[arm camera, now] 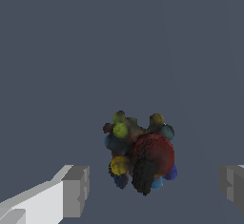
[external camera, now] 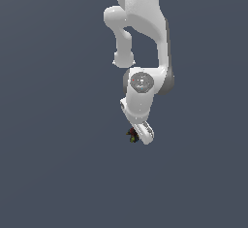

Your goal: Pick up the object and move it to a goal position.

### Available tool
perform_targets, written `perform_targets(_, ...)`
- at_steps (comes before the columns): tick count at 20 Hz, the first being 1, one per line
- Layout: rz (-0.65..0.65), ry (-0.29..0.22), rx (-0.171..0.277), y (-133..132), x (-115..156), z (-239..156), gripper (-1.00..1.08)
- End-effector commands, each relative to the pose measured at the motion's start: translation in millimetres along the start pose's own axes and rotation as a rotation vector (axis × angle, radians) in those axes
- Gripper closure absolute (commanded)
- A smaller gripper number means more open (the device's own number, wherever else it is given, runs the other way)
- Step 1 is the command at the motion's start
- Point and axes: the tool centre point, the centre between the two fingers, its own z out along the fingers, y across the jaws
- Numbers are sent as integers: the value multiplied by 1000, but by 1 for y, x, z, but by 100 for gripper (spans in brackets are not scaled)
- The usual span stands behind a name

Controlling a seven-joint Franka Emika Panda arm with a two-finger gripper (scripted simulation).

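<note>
The object (arm camera: 140,154) is a small dark, lumpy clump with red, yellow, green and blue knobs. In the wrist view it lies on the grey floor between my two grey fingertips (arm camera: 76,189), apart from both. My gripper (arm camera: 155,187) is open, with wide gaps on either side of the clump. In the exterior view the object (external camera: 131,135) peeks out at the left edge of the white hand (external camera: 144,132), which hides the fingers there.
The flat grey floor (external camera: 58,173) surrounds the clump on all sides. The white arm (external camera: 140,38) reaches down from the top of the exterior view.
</note>
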Motion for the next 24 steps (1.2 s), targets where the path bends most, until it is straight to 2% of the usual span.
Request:
perform_targets(1, 7, 0, 0, 0, 0, 0, -92)
perform_targets(19, 7, 0, 0, 0, 0, 50, -92)
perform_targets(20, 7, 0, 0, 0, 0, 50, 108)
perform_targets(24, 7, 0, 0, 0, 0, 50, 108)
